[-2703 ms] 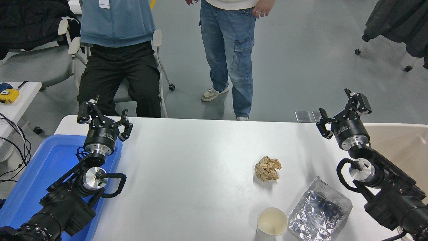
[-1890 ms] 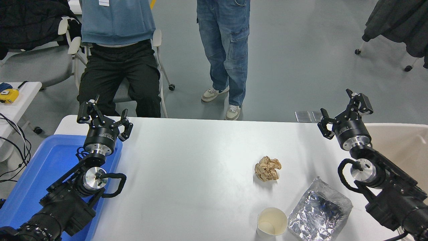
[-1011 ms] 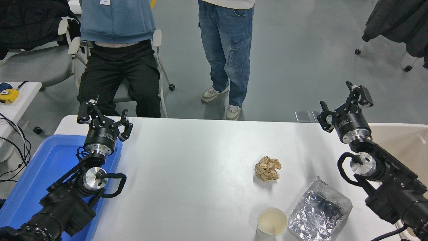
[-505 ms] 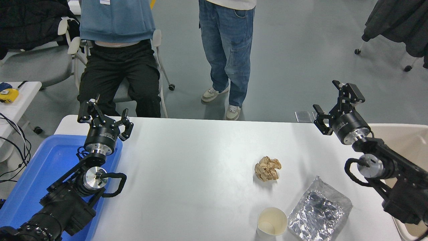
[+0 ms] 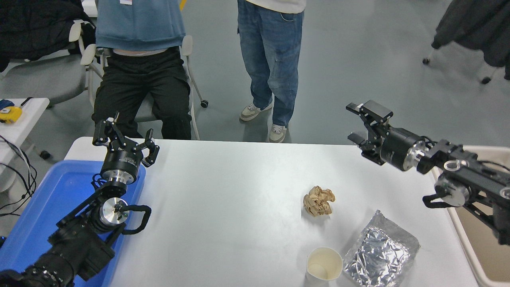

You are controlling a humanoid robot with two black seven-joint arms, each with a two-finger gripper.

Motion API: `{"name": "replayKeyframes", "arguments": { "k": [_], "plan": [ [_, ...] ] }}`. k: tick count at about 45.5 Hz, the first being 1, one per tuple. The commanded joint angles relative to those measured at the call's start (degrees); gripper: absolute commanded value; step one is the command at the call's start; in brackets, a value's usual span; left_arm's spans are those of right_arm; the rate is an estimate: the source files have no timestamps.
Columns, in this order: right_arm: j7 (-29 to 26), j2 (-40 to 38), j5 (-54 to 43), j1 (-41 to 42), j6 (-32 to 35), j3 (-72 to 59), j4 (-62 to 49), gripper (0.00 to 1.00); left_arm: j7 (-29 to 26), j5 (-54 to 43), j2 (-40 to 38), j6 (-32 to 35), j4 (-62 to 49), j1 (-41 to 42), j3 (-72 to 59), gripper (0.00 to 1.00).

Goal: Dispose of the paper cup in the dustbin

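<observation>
The paper cup [image 5: 324, 264] stands upright near the table's front edge, its cream inside showing. The beige dustbin [image 5: 474, 255] sits off the table's right edge, partly behind my right arm. My right gripper [image 5: 356, 123] is open and empty, raised over the table's far right part and pointing left, far from the cup. My left gripper [image 5: 124, 139] is open and empty, parked over the far left corner.
A crumpled brown paper ball [image 5: 318, 200] lies beyond the cup. A silver foil pouch [image 5: 380, 251] lies right of the cup, nearly touching it. A blue tray [image 5: 48, 207] is at the left. Two people [image 5: 271, 52] are at the table's far side.
My right arm has lifted and swung; its gripper has turned from pointing away to pointing left and moved left. The left arm and the table's objects have not moved.
</observation>
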Motion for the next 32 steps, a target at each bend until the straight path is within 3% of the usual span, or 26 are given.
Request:
{"name": "replayKeyframes", "arguments": {
  "k": [1,12,23,32],
  "plan": [
    [-0.5,-0.1,-8.6,13.8,0.3,-20.8,5.7,1.00,0.0,0.0,0.0,0.0,0.0,0.0,0.0,1.00],
    [-0.3,5.0,-26.3,20.2,-0.2,-33.9,4.9,1.00,0.0,-0.1,0.0,0.0,0.0,0.0,0.0,1.00],
    [-0.3,6.6,-29.7,22.9,0.0,-43.4,4.7,1.00,0.0,-0.1,0.1,0.0,0.0,0.0,0.0,1.00],
    [1.0,2.3,-32.8,23.8,0.3,-48.3,9.6,1.00,0.0,0.0,0.0,0.0,0.0,0.0,0.0,1.00]
  ]
}}
